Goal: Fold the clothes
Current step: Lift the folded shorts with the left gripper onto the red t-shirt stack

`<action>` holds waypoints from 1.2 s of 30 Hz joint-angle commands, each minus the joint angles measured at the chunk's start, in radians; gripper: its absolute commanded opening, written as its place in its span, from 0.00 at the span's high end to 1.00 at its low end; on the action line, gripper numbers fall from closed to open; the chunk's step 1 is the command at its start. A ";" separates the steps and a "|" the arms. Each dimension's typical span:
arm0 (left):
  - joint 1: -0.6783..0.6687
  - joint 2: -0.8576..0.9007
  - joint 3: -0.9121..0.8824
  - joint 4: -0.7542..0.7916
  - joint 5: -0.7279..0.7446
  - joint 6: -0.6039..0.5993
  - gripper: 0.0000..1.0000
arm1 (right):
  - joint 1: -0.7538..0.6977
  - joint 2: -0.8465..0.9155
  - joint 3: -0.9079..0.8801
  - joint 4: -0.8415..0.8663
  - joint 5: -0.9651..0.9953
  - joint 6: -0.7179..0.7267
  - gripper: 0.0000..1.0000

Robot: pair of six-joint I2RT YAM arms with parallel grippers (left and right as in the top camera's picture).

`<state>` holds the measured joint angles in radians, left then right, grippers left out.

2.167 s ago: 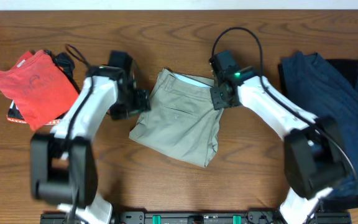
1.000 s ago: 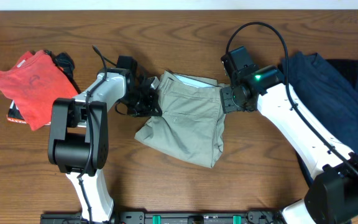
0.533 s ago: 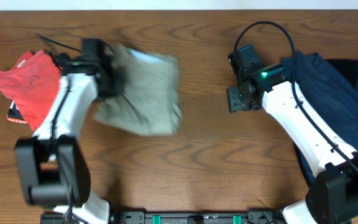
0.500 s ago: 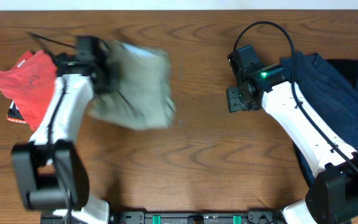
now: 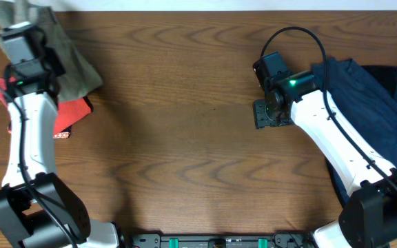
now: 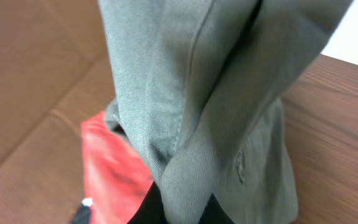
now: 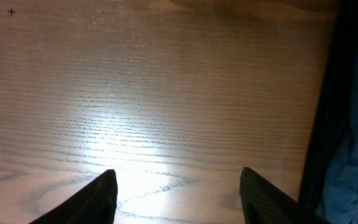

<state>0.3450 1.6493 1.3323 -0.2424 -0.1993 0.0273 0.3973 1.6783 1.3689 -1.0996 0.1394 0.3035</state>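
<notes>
Khaki trousers (image 5: 71, 69) moved from table centre to the far-left corner since the earlier overhead frames, carried by the left arm. The right arm has moved a little up and to the right.

Left gripper (image 6: 181, 208): clamped on a bunched fold of the trousers. In the wrist view cloth fills the middle of the frame and hangs in loose folds, with dark fingertips just showing at the bottom edge. The bundle hangs over the red T-shirt (image 5: 73, 112) and covers most of it; can't tell whether the two are touching.

Right gripper (image 7: 179, 196): jaws spread wide, holding nothing, over bare table (image 5: 185, 138). Dark blue denim (image 5: 364, 103) lies just beside it on the right.

Handling, as a judgement:
- Cotton twill looks soft and limp, moderately heavy for cloth, not slippery and not fragile.
- It won't hold shape when lifted. A single pinch lets the layers sag and unfold, as the draping suggests.
- Best hold is likely the waistband or a stitched seam, where the thicker layers give the pads something to bite.
- Setting it down flat probably needs a low, slow release so the fold doesn't collapse onto the T-shirt.
</notes>
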 commanded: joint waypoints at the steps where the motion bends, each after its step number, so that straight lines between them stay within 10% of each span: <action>1: 0.062 0.006 0.020 0.018 -0.019 0.024 0.94 | -0.013 -0.006 0.011 -0.001 0.014 0.015 0.39; 11: 0.159 0.043 0.014 -0.007 0.110 -0.013 0.87 | -0.013 -0.006 0.011 -0.005 0.014 0.014 0.39; 16: 0.171 0.045 0.014 -0.025 0.111 -0.079 0.17 | -0.013 -0.006 0.011 -0.005 0.014 0.014 0.38; 18: 0.171 0.045 0.014 -0.025 0.111 -0.108 0.08 | -0.013 -0.005 0.011 -0.004 0.014 0.014 0.38; 36: -0.006 0.046 0.014 -0.121 0.331 -0.139 0.02 | -0.013 -0.005 0.011 0.108 -0.088 0.019 0.16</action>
<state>0.4171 1.6966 1.3323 -0.3408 0.0826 -0.1001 0.3973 1.6783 1.3689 -1.0153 0.1055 0.3161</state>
